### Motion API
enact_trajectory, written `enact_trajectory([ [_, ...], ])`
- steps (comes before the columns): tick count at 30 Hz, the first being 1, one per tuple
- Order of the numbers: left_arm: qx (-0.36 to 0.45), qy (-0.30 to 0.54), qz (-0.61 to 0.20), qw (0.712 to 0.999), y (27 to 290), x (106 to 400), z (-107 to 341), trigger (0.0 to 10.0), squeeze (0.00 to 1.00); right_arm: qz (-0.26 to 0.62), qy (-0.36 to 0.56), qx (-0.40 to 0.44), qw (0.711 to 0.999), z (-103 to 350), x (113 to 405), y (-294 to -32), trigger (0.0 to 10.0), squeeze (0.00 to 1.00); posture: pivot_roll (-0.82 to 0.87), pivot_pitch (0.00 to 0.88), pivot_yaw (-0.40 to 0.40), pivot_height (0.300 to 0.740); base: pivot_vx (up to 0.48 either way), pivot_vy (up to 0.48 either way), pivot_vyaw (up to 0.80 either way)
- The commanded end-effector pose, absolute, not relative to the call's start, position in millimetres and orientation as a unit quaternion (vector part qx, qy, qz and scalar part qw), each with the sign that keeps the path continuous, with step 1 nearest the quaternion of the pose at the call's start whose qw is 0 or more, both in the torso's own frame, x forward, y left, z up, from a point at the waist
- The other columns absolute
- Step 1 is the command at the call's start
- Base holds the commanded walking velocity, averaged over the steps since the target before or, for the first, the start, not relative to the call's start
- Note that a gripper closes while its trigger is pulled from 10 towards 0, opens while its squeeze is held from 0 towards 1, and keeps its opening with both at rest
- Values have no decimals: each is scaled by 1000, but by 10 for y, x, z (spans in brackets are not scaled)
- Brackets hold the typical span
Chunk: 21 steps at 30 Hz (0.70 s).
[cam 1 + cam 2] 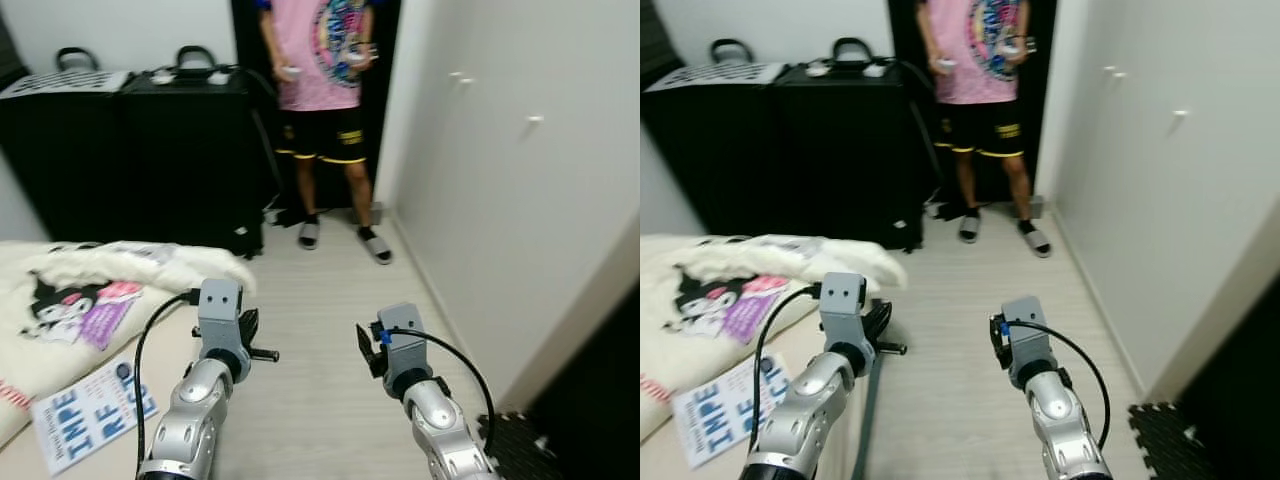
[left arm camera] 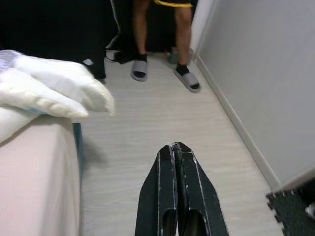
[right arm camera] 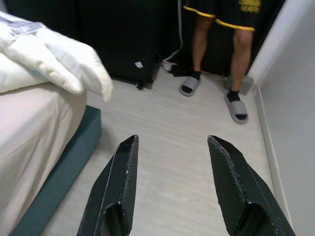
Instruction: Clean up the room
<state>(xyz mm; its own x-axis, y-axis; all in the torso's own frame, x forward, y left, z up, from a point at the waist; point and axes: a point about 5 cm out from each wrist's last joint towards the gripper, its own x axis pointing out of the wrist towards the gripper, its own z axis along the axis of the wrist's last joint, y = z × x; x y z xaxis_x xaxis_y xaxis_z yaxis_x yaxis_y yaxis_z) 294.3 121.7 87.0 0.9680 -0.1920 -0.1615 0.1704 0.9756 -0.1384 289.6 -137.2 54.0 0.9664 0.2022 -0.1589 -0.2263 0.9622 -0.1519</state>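
Note:
A bed (image 3: 34, 128) with a teal base (image 3: 69, 162) stands on my left. On it lies a rumpled white duvet (image 1: 100, 275) with a cartoon print, and a blue-lettered booklet (image 1: 90, 412) rests near the bed's close edge. Both arms are raised over the pale wood floor (image 1: 310, 300) beside the bed. My left gripper (image 2: 174, 146) is shut with nothing in it, its fingers pressed together. My right gripper (image 3: 172, 141) is open and holds nothing. Neither touches the bed.
A person (image 1: 320, 60) in a pink shirt and grey slippers stands in the dark doorway ahead, holding controllers. Black cases (image 1: 170, 150) line the far wall on the left. White wardrobe doors (image 1: 520, 200) run along the right, with a black foam mat (image 1: 520, 440) at their foot.

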Motion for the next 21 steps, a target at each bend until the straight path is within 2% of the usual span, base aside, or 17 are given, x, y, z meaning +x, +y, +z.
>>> enact_trajectory([
  [1,-36,87,-89,992,1266,2907,854,10000,0,113,67,-81,988,545,2904,-1321,10000,0,55,0,-24,740,0,0,800],
  [6,-17,63,-75,995,1293,2903,876,10000,0,108,69,-81,988,532,2893,-1338,10000,0,54,0,-19,740,0,0,800],
  [11,-41,53,-82,994,1279,2888,884,10000,0,105,71,-80,989,523,2887,-1345,10000,0,55,0,-18,740,0,0,800],
  [17,-70,63,-93,991,1271,2871,900,10000,0,105,71,-79,989,514,2885,-1340,10000,0,56,0,-15,740,0,0,800],
  [21,-55,90,-61,993,1347,2868,858,10000,0,104,71,-77,989,510,2882,-1336,10000,0,55,0,-14,740,0,0,800],
])
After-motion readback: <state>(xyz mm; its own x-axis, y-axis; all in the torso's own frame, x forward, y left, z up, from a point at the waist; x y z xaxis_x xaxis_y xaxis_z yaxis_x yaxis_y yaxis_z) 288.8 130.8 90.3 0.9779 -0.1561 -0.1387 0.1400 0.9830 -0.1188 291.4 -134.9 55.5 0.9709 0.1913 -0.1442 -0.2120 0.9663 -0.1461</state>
